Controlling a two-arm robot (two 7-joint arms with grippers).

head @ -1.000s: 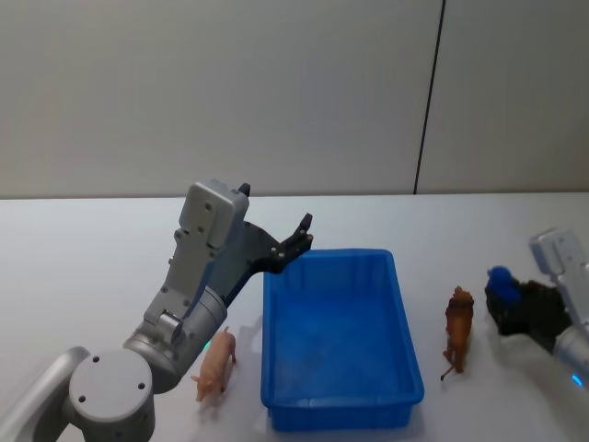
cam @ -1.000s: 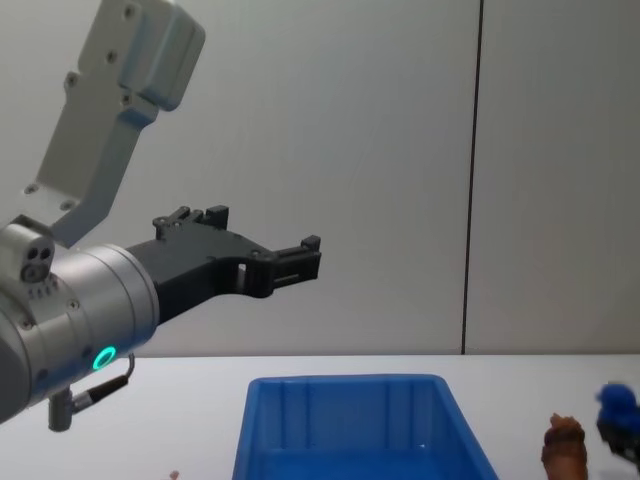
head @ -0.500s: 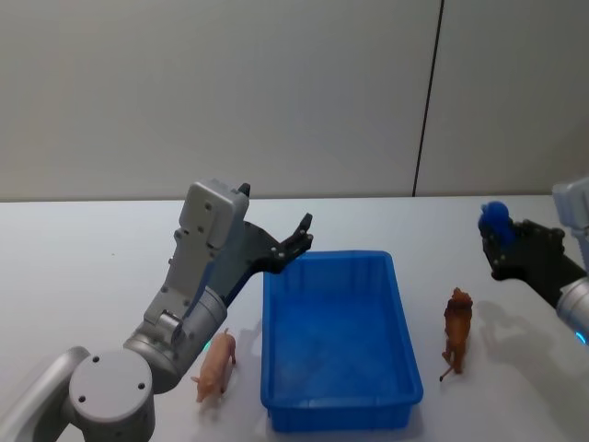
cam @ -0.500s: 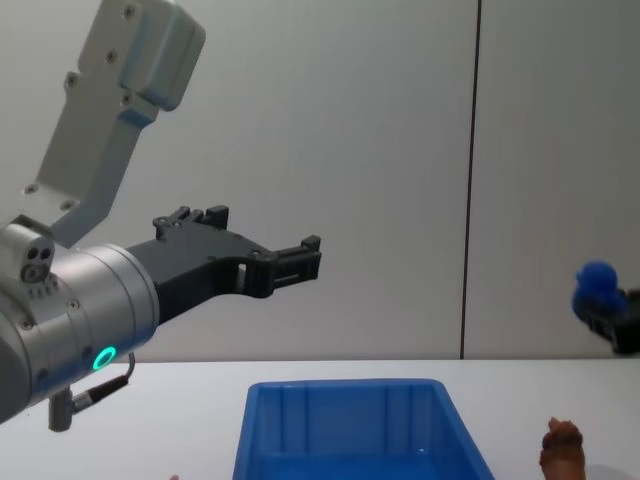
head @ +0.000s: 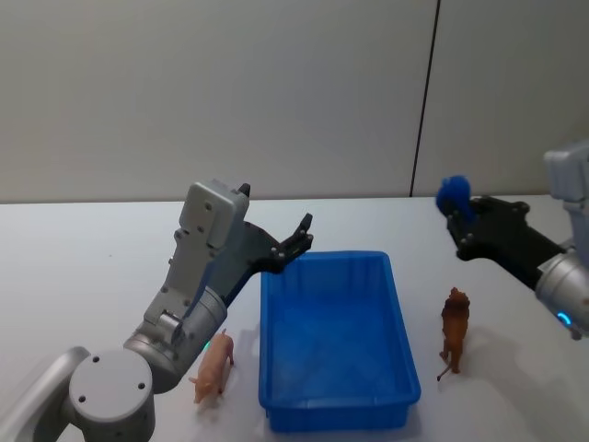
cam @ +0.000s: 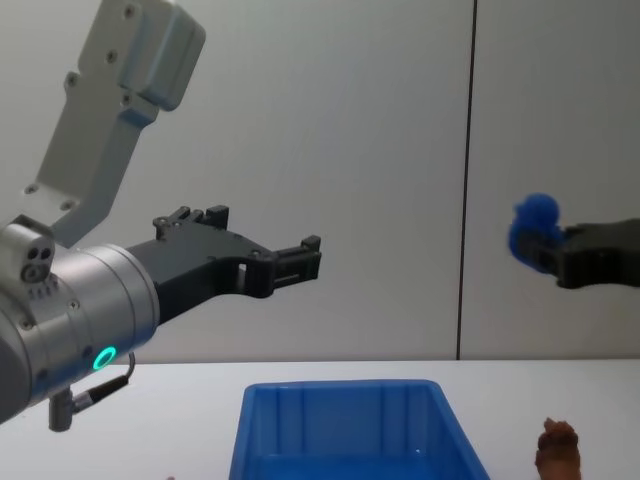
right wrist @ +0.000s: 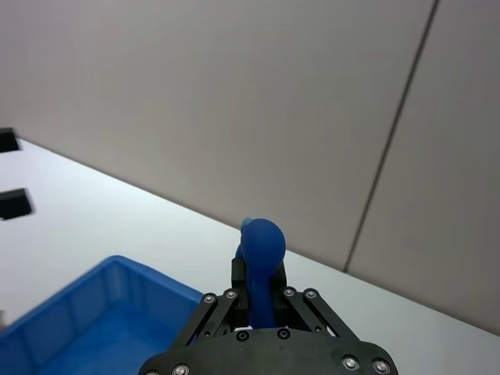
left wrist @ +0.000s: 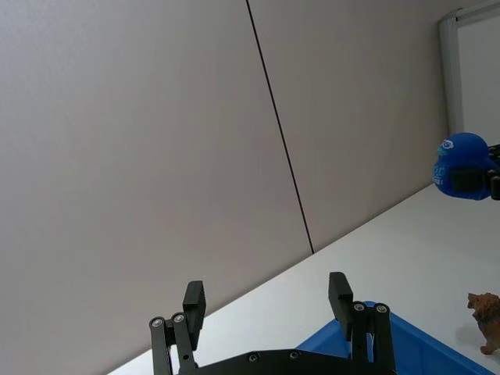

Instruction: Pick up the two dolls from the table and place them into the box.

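Right gripper (head: 460,217) has come up off table level and swung left toward the box (head: 337,416), pinching a blue doll (head: 451,193). Head view: the blue doll is held in the air, pink doll (head: 214,366) lower left, brown doll (head: 453,333) right of the empty box, so nothing's boxed yet. Left wrist view: left gripper (left wrist: 266,301) is spread and empty. Chest view: same story.

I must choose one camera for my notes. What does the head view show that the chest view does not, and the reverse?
Extra in the head view: the pale pink doll on the table left of the box, the box's floor, and the whole reddish-brown doll. Extra in the chest view: a side look, with both grippers raised well above the box's rim. Both: the open left gripper, the right gripper shut on a blue rounded object, the box, the reddish-brown doll's head.
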